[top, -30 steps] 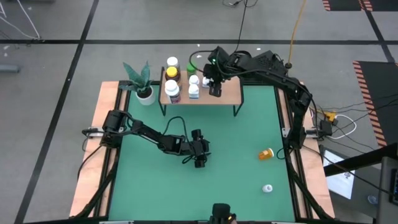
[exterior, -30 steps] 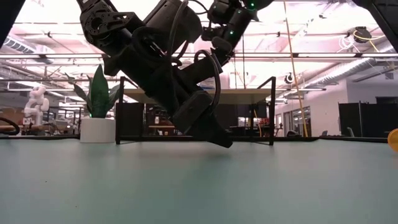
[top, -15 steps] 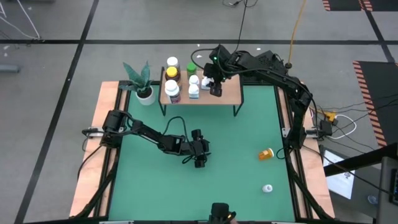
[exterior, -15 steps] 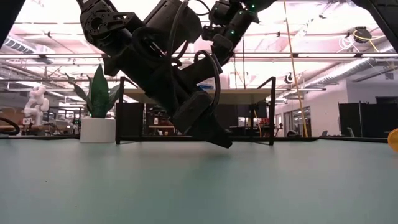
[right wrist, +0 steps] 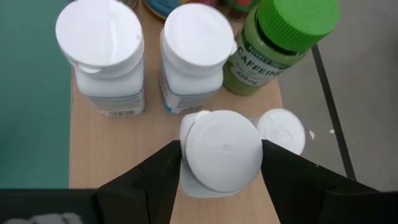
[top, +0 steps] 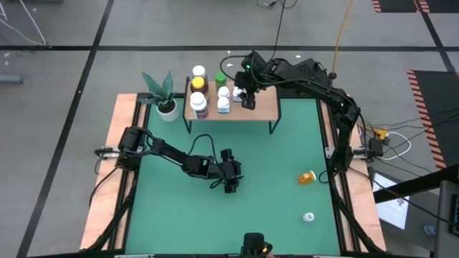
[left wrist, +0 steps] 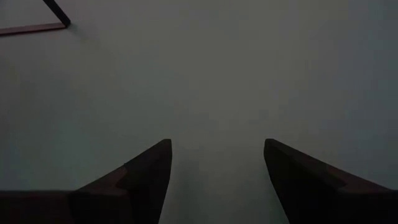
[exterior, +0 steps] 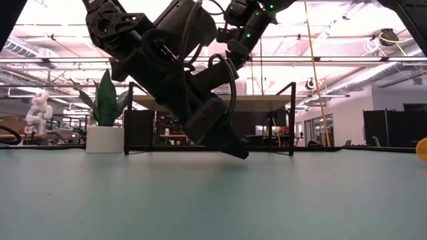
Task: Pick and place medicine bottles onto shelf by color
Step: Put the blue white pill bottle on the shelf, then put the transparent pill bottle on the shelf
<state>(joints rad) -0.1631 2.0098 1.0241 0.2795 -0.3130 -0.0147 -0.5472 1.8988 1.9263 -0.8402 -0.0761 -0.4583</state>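
Up top, shelf: a light-wood board (top: 265, 109) on thin black legs at the far edge of the green worktop (top: 272, 179).
Bottles on shelf: white-capped bottles (right wrist: 99, 53) standing side by side, a green bottle (right wrist: 273, 43) behind them, and an amber bottle (top: 199, 84) with a yellow cap toward the plant end.
Writing: the green bottle's label reads "CAFFEINE"; the print on the white bottles is too small to read.
Right gripper: the right gripper (right wrist: 221, 163) is over the shelf with its fingers (right wrist: 155, 177) on either side of a white-capped bottle (right wrist: 221, 149); whether they press it or stand just off it cannot be told.
Left gripper: the left gripper (top: 230, 185) hangs low over the bare middle of the worktop, fingers spread, nothing between them.
Loose bottles: an orange bottle (top: 307, 176) lies on its side near the right edge; a small white one (top: 308, 217) sits nearer the front, well apart from it.
Open room: about the right third of the shelf board is bare.
Beside shelf: a potted plant (top: 162, 93) at its left end.
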